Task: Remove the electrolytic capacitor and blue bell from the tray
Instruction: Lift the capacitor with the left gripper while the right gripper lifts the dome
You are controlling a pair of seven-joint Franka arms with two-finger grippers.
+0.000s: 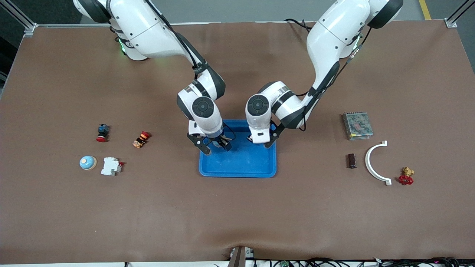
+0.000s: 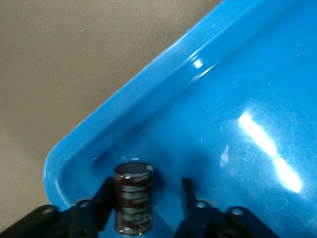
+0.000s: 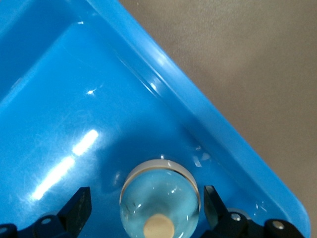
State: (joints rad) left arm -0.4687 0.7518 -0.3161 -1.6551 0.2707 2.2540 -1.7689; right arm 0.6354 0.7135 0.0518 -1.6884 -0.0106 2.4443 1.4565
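Observation:
A dark brown capacitor [image 2: 132,198] lies on its side in the blue tray [image 1: 241,163], close to a corner wall [image 2: 148,99]. My left gripper [image 2: 146,182] is open around it; one finger touches it and the other stands apart. A light blue bell [image 3: 159,203] with a tan knob sits in the tray by its rim [image 3: 198,119]. My right gripper [image 3: 146,190] is open around the bell, with a gap on each side. In the front view both grippers, the left [image 1: 261,142] and the right [image 1: 216,145], hang low over the tray's part farther from the camera and hide both objects.
Toward the right arm's end lie another blue bell [image 1: 88,162], a white breaker [image 1: 111,166] and two red-topped buttons [image 1: 102,132] [image 1: 141,139]. Toward the left arm's end lie another capacitor [image 1: 351,160], a metal power supply [image 1: 357,125], a white arc [image 1: 375,163] and a red-handled valve [image 1: 406,176].

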